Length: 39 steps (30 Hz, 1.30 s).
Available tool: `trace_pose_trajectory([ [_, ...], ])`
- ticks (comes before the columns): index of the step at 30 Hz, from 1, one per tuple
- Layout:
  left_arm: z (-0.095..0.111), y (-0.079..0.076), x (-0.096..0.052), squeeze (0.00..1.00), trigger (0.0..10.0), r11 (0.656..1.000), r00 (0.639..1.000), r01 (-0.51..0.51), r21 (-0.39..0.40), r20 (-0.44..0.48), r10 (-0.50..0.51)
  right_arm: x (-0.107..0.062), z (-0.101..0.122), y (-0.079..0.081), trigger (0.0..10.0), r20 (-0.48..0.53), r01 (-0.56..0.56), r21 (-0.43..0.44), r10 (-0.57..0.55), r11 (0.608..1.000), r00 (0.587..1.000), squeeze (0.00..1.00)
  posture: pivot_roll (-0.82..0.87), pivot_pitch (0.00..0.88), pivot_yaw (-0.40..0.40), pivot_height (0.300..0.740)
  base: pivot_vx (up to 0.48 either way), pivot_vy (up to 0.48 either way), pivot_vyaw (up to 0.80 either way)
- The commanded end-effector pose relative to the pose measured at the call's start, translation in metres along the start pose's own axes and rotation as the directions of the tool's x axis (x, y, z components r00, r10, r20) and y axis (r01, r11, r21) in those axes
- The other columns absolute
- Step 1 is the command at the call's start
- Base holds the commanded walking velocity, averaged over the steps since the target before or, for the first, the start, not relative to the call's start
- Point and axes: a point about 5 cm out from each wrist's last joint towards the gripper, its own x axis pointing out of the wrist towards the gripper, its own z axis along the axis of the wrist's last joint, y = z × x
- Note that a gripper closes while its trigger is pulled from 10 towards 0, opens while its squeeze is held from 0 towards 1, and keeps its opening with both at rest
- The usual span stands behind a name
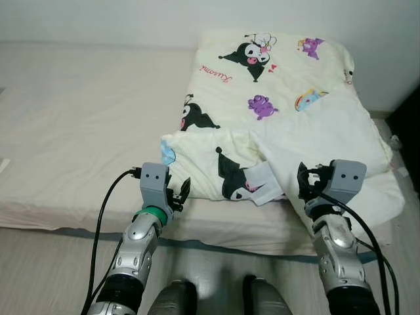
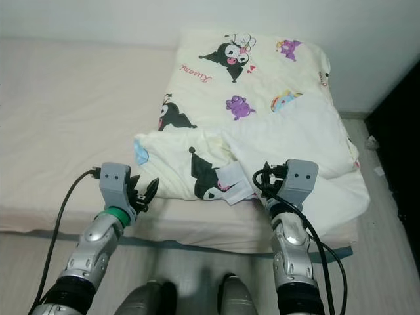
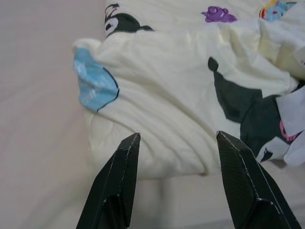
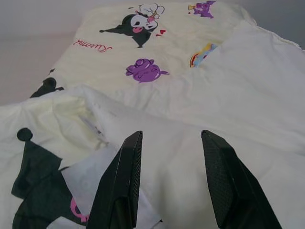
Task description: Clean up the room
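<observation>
Robot's feet (image 1: 216, 298) at the bed edge. Left claw (image 3: 176, 143) open, hovering just short of the folded-back corner of the cartoon quilt (image 1: 262, 98). Right claw (image 4: 169, 143) open too, over the quilt's white underside. Quilt lies rumpled across the right half of the bed (image 1: 79, 118); bare sheet left, wall (image 1: 131, 20) behind.
</observation>
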Motion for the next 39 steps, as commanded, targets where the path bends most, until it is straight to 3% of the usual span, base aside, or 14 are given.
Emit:
trace_pose_trajectory([
  [1,-0.01,0.002,-0.006,0.0,10.0,1.0,0.999,-0.014,-0.01,-0.036,0.013,-0.004,-0.01,-0.002,10.0,-0.044,0.009,0.007,-0.009,1.0,0.999,0.0,-0.02,0.191,0.102,0.648,0.0,0.0,0.0],
  [5,-0.01,0.001,-0.005,0.0,10.0,1.0,0.999,-0.006,-0.007,-0.039,0.006,-0.006,-0.011,-0.003,10.0,-0.045,0.014,0.013,-0.013,1.0,0.999,0.0,-0.02,0.194,0.107,0.628,0.0,0.0,0.0],
  [27,-0.009,-0.004,-0.005,0.0,10.0,0.999,0.999,0.023,-0.022,-0.035,-0.024,-0.005,-0.006,0.003,10.0,-0.017,-0.008,0.035,0.009,0.999,1.0,0.0,-0.02,0.191,0.111,0.628,0.0,0.0,0.0],
  [34,-0.006,-0.004,-0.004,0.0,10.0,0.999,0.999,0.027,-0.033,-0.023,-0.028,0.001,0.009,0.001,10.0,0.039,-0.041,0.026,0.04,0.999,0.998,0.0,-0.02,0.188,0.118,0.628,0.0,0.0,0.0],
  [35,-0.002,-0.003,-0.003,0.0,10.0,0.998,1.0,0.027,-0.049,0.004,-0.026,0.009,0.018,-0.001,10.0,0.065,-0.065,-0.01,0.065,0.998,0.996,0.44,-0.02,0.196,0.116,0.628,0.0,0.0,0.0],
  [36,-0.002,-0.003,-0.003,0.0,10.0,0.998,1.0,0.027,-0.049,0.004,-0.026,0.009,0.018,-0.001,10.0,0.065,-0.065,-0.01,0.065,0.998,0.996,0.44,-0.02,0.196,0.116,0.628,0.0,0.0,0.0],
  [37,0.002,-0.002,-0.003,0.0,10.0,0.997,0.999,0.027,-0.066,0.028,-0.025,0.016,0.028,-0.001,10.0,0.087,-0.1,-0.042,0.103,0.994,0.991,1.0,-0.02,0.198,0.114,0.628,0.0,0.0,0.0],
  [39,0.009,0.0,-0.004,0.0,10.0,0.995,0.997,0.032,-0.093,0.068,-0.025,0.03,0.042,-0.001,10.0,0.09,-0.179,-0.133,0.191,0.975,0.977,1.0,-0.01,0.208,0.105,0.628,0.0,0.0,0.0],
])
